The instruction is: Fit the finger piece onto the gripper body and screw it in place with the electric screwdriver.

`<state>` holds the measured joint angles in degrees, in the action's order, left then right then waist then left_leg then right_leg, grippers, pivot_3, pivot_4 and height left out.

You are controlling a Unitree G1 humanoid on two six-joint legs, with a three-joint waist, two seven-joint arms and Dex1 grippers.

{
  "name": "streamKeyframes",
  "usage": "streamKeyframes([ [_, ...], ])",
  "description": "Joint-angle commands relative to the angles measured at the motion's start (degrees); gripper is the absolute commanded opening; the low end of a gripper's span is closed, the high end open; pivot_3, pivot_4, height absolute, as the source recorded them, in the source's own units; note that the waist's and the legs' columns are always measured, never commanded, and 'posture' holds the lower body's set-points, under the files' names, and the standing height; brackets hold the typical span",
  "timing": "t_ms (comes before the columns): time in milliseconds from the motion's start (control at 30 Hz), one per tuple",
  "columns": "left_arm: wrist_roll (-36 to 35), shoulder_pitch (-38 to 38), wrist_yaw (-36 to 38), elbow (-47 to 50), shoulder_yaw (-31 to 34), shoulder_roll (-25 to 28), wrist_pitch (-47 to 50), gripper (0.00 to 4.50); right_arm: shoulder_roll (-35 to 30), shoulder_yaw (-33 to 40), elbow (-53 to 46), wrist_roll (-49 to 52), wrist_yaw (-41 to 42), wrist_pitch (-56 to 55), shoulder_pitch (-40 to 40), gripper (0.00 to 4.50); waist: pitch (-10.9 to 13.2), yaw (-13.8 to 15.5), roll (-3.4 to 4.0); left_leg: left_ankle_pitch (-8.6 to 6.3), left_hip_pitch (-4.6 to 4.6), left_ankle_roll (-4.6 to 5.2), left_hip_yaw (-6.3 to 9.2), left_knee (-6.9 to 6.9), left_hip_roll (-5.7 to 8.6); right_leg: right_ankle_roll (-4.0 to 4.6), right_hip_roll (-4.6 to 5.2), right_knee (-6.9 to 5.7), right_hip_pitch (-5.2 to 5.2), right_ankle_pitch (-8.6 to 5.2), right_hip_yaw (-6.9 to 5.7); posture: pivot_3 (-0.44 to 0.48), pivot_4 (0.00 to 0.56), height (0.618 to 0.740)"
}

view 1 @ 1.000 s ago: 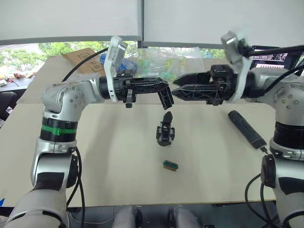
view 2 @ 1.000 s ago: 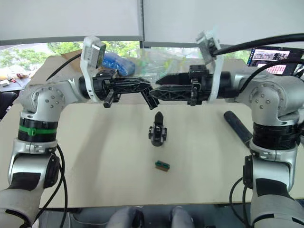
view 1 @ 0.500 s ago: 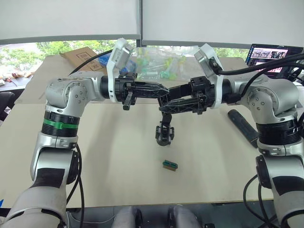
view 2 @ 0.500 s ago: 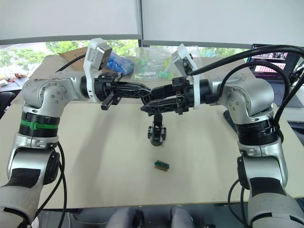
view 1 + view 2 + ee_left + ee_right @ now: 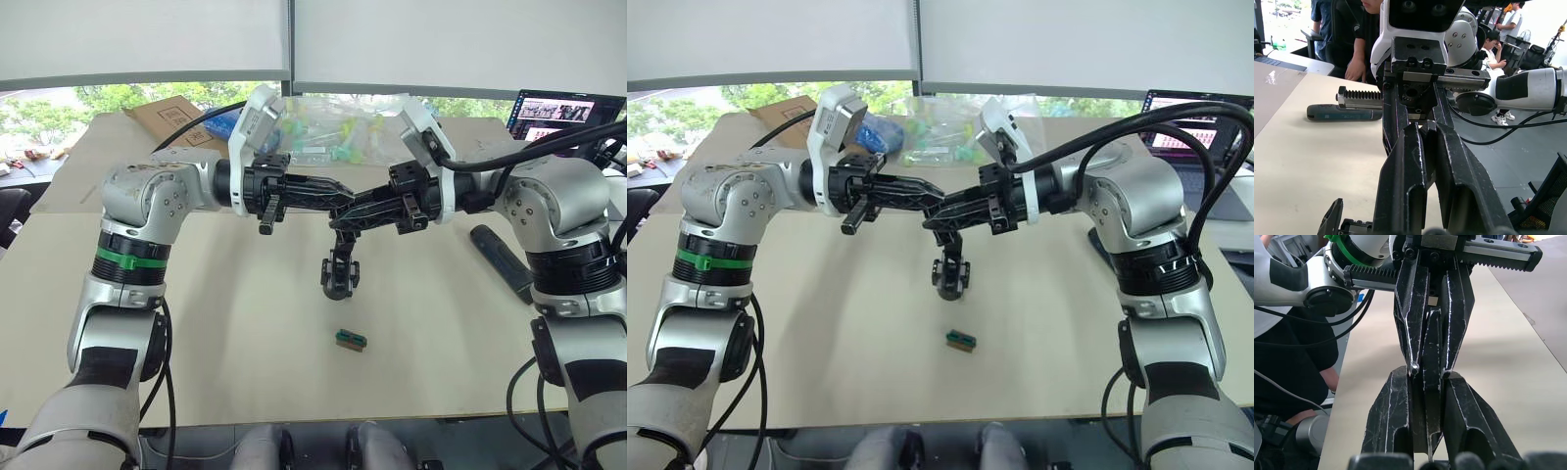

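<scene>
Left eye view, centre: my left gripper [image 5: 337, 195] and right gripper [image 5: 345, 217] meet, both seemingly pinching the finger piece [image 5: 1432, 382] above the gripper body [image 5: 340, 275]; fitting and screwing not yet done, electric screwdriver [image 5: 502, 262] untouched at right.

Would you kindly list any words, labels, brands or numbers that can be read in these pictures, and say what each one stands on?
No text can be read with confidence anywhere.
Cardboard box: a white label with dark marks, too small to read.
Laptop screen: rows of small images and bright lines, too blurred to read.
Electric screwdriver: no marking legible on its barrel.
Small green-topped block: no lettering to make out.
</scene>
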<state>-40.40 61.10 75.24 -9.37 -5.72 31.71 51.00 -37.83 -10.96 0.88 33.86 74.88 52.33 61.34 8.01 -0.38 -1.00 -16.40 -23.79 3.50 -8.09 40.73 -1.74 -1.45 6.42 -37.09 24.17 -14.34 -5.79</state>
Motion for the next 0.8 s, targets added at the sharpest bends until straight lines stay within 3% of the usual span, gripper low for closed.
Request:
streamKeyframes([
  [33, 1.60, -0.30, 0.65, 2.09, -0.50, 0.36, -2.20, 0.44, 0.13, 1.37, -1.83, 0.62, 1.43, -2.60, -0.02, 0.39, 0.00, 0.04, 0.00, 0.00, 0.00, 0.00, 0.00, 0.00, 0.00, 0.00, 0.00, 0.00, 0.00, 0.00, 0.00, 0.000, 0.150, 0.740],
  [167, 4.98, -2.55, 6.12, 2.48, -2.42, 3.36, -8.25, 2.30, 0.03, 2.22, -3.25, -0.82, 0.46, -7.01, -2.87, 0.39, 0.00, -0.08, 0.00, 0.00, 0.00, 0.00, 0.00, 0.01, 0.01, 0.00, 0.00, 0.00, 0.00, 0.00, 0.00, 0.000, 0.150, 0.740],
  [333, 14.50, -6.61, 13.02, -0.66, -5.99, 8.41, -24.24, 4.50, -0.52, 2.09, -6.07, -3.93, 0.07, -15.03, -7.43, 0.39, 0.00, -0.19, 0.01, 0.00, 0.00, 0.00, -0.03, 0.01, 0.00, 0.00, -0.02, 0.00, 0.02, 0.00, -0.01, 0.000, 0.150, 0.740],
  [433, 22.82, -8.52, 11.03, -8.48, -8.06, 7.79, -37.67, 4.50, -1.39, 3.01, -7.74, -4.90, 0.18, -18.57, -11.22, 0.39, 0.00, 0.22, 0.01, 0.00, 0.00, 0.00, -0.03, 0.01, 0.02, 0.00, -0.01, 0.03, -0.01, 0.00, -0.02, 0.000, 0.150, 0.740],
  [567, 29.16, -11.38, 8.02, -17.81, -10.10, 3.28, -48.15, 4.50, -2.61, 4.58, -10.01, -4.62, -0.68, -19.85, -15.78, 0.39, 0.00, 0.84, 0.00, 0.00, -0.02, 0.01, -0.04, 0.07, 0.04, 0.00, 0.01, 0.03, -0.04, 0.00, -0.02, 0.000, 0.150, 0.740],
  [800, 33.68, -12.84, 0.93, -30.05, -10.20, -7.64, -56.27, 4.50, -3.60, 6.40, -13.74, -4.10, -2.34, -19.66, -20.81, 0.39, 0.02, 1.09, -0.02, 0.00, -0.09, 0.02, -0.01, 0.14, 0.02, -0.01, 0.02, 0.01, -0.01, 0.00, -0.07, 0.000, 0.150, 0.740],
])
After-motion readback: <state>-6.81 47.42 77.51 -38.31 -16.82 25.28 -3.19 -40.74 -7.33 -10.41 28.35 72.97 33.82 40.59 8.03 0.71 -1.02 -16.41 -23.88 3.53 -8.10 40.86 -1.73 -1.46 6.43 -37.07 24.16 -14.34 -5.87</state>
